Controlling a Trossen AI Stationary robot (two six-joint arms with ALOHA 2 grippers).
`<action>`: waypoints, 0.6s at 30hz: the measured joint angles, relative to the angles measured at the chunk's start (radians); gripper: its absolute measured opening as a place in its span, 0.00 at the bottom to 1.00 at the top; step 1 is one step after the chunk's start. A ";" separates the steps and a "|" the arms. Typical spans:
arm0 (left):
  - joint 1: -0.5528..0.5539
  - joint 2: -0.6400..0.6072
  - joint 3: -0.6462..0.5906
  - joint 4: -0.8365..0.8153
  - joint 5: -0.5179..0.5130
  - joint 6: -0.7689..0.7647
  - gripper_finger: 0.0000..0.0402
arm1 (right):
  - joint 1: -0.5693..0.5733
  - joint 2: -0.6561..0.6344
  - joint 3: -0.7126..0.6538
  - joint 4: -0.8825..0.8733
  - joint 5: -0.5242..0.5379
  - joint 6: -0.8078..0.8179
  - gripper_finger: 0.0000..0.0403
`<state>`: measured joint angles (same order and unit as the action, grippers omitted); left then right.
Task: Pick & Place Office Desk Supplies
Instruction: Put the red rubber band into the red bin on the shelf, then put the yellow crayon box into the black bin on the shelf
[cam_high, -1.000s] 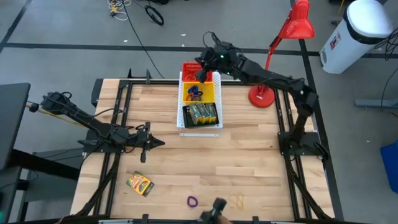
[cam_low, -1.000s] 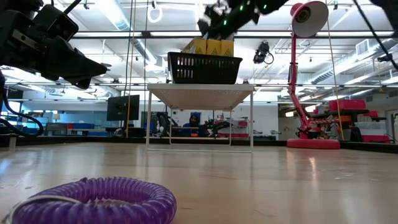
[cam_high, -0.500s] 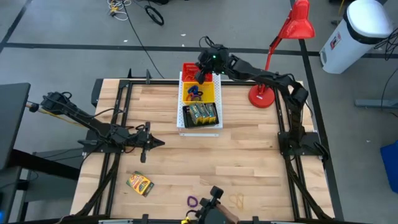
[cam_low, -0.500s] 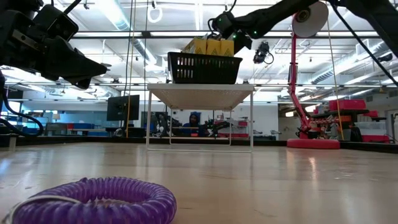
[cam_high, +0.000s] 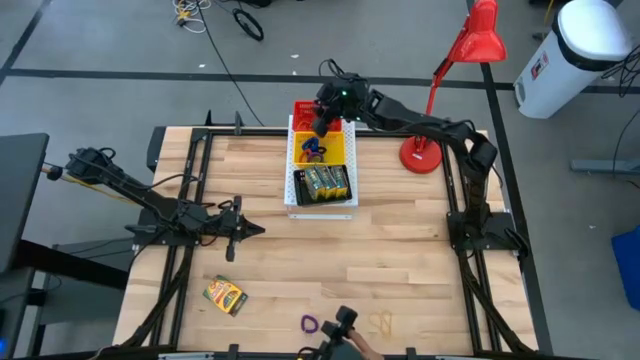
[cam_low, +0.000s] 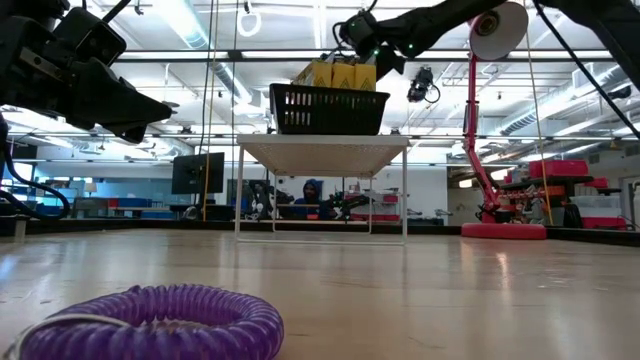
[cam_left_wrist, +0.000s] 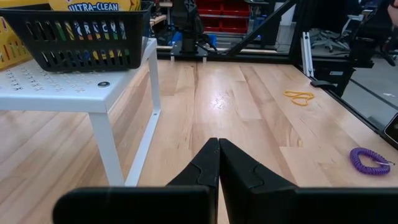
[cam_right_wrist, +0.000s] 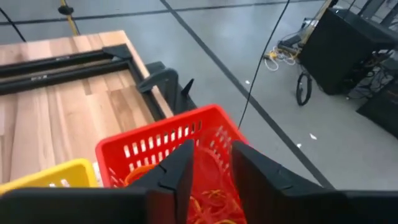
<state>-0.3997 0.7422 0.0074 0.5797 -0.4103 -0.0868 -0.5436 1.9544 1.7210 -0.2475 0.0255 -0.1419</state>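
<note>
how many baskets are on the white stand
3, in a row: the red basket at the far end under the right pincer, the yellow basket in the middle, the black basket nearest.

A robotics lab in a large open hall: a wooden counter (cam_high: 400, 250) framed by black rails carries two mounted arms on a grey concrete floor with loose cables (cam_high: 225, 15). Beyond it stand ceiling strip lights (cam_low: 190, 20), monitors (cam_low: 198, 172), red shelving (cam_low: 560, 170), and a seated person (cam_low: 312, 192).

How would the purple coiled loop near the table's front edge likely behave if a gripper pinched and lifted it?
The purple coiled loop looks like springy coiled cord, so it would probably flex and sag. It seems light. Lying flat, it is unlikely to roll.
</note>
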 joint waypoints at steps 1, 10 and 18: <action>0.000 0.000 0.000 0.000 0.000 0.000 0.02 | 0.003 -0.005 0.000 0.001 0.001 0.000 0.30; 0.000 0.000 0.000 0.000 0.000 0.000 0.02 | 0.001 -0.017 0.000 -0.046 0.056 0.026 0.46; 0.000 0.000 0.000 0.000 0.000 0.000 0.02 | -0.006 -0.027 0.000 -0.089 0.060 0.143 0.68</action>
<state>-0.4000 0.7422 0.0074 0.5799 -0.4103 -0.0865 -0.5499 1.9273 1.7214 -0.3364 0.0858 0.0014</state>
